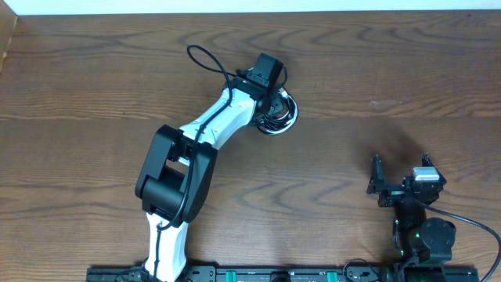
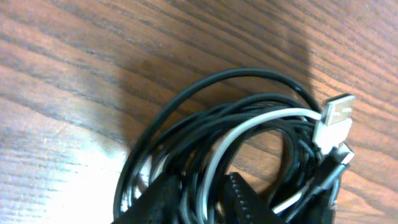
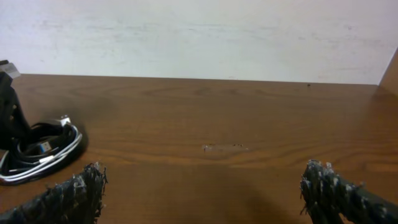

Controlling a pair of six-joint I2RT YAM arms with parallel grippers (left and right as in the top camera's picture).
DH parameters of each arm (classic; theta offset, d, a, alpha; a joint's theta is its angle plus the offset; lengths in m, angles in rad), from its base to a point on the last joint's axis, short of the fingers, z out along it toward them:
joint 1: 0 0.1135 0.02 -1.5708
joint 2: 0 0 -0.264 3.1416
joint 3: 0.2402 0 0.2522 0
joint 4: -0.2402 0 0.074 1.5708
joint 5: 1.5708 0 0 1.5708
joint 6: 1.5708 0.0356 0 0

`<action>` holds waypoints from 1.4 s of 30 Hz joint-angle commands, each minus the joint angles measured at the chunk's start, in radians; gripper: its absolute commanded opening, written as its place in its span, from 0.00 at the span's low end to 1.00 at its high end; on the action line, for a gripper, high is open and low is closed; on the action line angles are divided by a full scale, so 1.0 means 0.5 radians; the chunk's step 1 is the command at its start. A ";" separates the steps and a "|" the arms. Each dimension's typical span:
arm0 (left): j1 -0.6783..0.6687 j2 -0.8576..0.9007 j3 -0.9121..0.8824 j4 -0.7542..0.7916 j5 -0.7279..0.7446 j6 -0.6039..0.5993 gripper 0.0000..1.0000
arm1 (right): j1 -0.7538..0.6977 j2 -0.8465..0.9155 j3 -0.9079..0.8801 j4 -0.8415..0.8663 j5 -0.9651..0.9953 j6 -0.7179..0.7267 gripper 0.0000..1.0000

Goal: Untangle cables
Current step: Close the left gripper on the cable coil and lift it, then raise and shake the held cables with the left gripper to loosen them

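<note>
Left end effector [image 2: 205, 202] sits over the cables [image 2: 249, 112], its fingers [image 2: 158, 202] either side of several strands; whether they pinch, I cannot tell. The coil lies flat and roughly round, mid-surface [image 1: 94, 78] toward the far side, with its silver plug [image 2: 333, 115] pointing up-right in the left wrist view. The right end effector [image 3: 208, 186] gapes open at near right.

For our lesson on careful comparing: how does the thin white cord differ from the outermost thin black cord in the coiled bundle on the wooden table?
The thin white cord curves inside the coil; the thin black cord forms its outermost arc. The white cord ends in a silvery flat plug; the black cord's end cannot be traced. Both are thin, looped and tangled in one bundle.
</note>
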 commanded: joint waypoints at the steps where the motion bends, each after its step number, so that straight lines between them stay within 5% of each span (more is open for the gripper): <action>1: 0.003 0.039 0.000 -0.001 -0.025 -0.002 0.10 | 0.003 -0.005 -0.003 -0.011 0.008 -0.012 0.99; 8: 0.002 -0.119 0.021 -0.004 0.050 0.081 0.07 | 0.003 -0.005 -0.003 -0.011 0.008 -0.012 0.99; 23: 0.002 -1.012 0.021 -0.002 0.057 0.082 0.07 | 0.003 -0.005 -0.003 -0.011 0.008 -0.012 0.99; 34: 0.003 -0.929 0.014 -0.034 0.423 0.102 0.07 | 0.003 -0.005 -0.003 -0.011 0.008 -0.012 0.99; 40: 0.008 -1.022 0.120 0.386 1.126 0.048 0.08 | 0.003 -0.005 -0.003 -0.011 0.008 -0.012 0.99; 42: 0.004 -1.051 0.120 0.388 1.081 0.021 0.07 | 0.003 -0.005 -0.003 -0.011 0.008 -0.012 0.99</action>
